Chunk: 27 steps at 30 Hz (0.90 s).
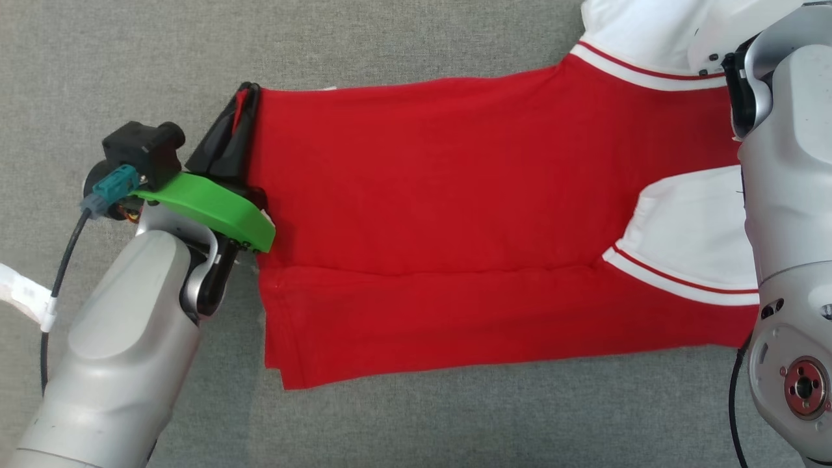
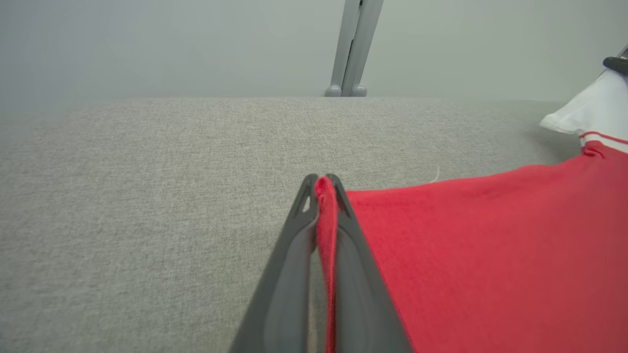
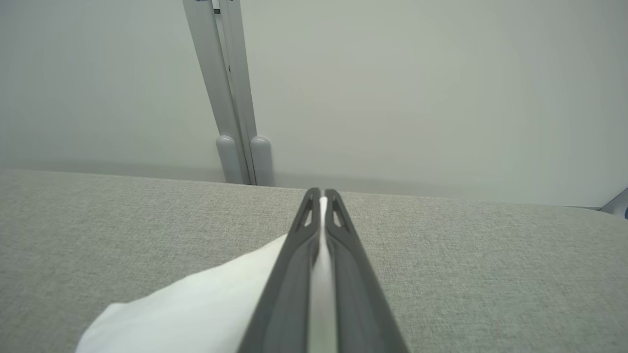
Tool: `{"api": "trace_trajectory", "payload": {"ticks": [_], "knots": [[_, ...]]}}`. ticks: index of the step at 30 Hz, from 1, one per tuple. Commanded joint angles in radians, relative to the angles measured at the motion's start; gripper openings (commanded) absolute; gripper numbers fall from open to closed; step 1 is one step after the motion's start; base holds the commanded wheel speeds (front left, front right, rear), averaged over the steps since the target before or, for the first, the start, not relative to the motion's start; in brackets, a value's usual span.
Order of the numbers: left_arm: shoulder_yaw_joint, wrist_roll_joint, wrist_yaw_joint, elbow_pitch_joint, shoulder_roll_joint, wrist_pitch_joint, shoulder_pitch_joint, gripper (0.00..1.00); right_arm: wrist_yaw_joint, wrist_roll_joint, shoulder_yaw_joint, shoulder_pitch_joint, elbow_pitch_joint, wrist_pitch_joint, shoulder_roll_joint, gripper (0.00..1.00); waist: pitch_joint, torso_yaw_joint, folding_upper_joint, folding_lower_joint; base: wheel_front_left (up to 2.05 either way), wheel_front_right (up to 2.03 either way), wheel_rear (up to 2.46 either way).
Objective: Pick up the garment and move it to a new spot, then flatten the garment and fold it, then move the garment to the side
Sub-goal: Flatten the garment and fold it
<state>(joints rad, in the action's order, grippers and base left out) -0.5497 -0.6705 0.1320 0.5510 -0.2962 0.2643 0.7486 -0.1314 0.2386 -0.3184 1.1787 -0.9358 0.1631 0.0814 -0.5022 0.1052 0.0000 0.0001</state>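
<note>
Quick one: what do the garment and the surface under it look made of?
The garment: soft knit, probably cotton jersey, matte red with white parts; fine knit grain shows in the left wrist view. The surface: grey woven fabric cover, matte; heathered weave visible.

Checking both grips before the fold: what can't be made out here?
- Head view: the pale grey right forearm covers the right end of the red knit garment with white striped-trim parts.
- Right wrist view: the right gripper pinches white cloth; the bottom edge hides which part.
- Left wrist view: the bottom edge cuts off how deep the red hem sits in the left gripper.
</note>
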Motion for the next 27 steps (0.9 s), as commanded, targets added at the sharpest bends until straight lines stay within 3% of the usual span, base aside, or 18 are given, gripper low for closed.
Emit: {"api": "trace_trajectory", "payload": {"ticks": [1,7,13,27], "knots": [[0.018,0.025,-0.002,-0.003,-0.012,-0.001,0.014,0.0,0.002,0.011,-0.011,-0.014,0.006,0.027,0.002,0.0,0.018,-0.009,0.0,-0.0001,0.0,0.0,0.0],[0.067,0.089,-0.002,-0.006,-0.013,-0.001,-0.008,0.0,0.002,-0.023,-0.022,-0.037,-0.017,0.084,-0.018,0.0,0.071,-0.033,0.0,-0.0001,0.0,0.0,0.0],[0.116,0.135,-0.002,0.008,0.012,-0.001,-0.112,0.0,0.002,-0.145,0.028,-0.132,-0.008,0.101,-0.024,0.0,0.151,-0.062,0.0,-0.0001,0.0,0.0,0.0],[0.196,0.186,-0.002,0.022,0.085,-0.001,-0.388,0.0,0.002,-0.522,0.239,-0.615,0.185,0.103,0.016,0.0,0.309,-0.089,0.0,-0.0001,0.0,0.0,0.0]]}}
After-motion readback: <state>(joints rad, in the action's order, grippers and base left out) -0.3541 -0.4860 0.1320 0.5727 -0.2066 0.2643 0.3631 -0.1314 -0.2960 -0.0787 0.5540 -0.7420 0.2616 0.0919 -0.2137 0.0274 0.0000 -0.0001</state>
